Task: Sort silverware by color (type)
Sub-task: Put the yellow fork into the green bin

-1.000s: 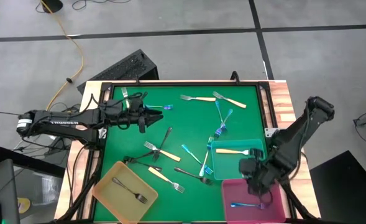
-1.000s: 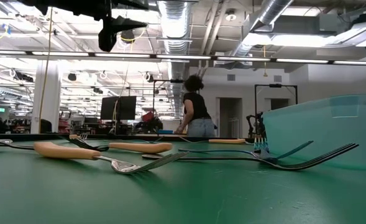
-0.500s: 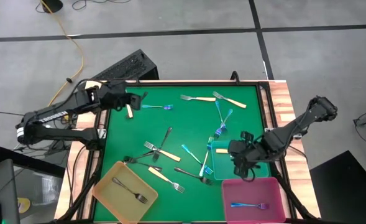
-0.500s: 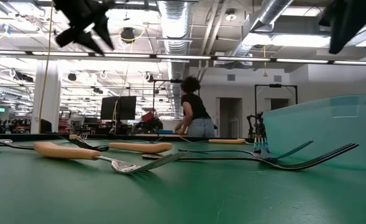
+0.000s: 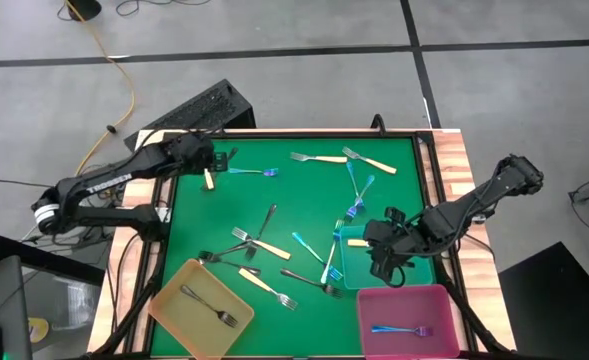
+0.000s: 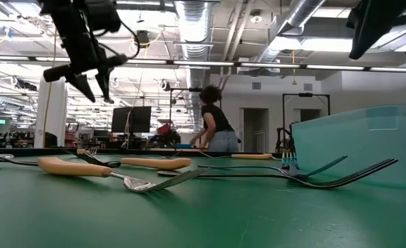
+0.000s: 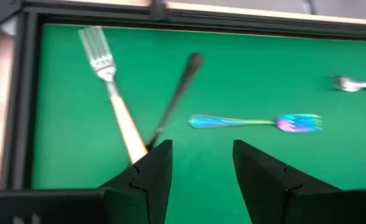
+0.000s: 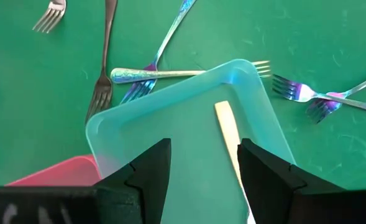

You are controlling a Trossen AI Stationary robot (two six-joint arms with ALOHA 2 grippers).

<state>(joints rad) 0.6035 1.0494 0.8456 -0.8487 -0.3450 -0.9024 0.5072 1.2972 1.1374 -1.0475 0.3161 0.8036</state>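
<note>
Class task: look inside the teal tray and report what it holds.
Inside the teal tray lies one cream-handled fork; its head runs out of view behind the right gripper. The overhead view hides it beneath that arm.

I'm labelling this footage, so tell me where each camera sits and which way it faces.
High: overhead, straight down on the green table; both arms show.
Low: table height, level across scattered forks into the room; arms hang above.
Left wrist: past the open left tool at an iridescent blue-purple metal fork.
Right wrist: past the open right tool into the teal square plastic tray, shared with high.
</note>
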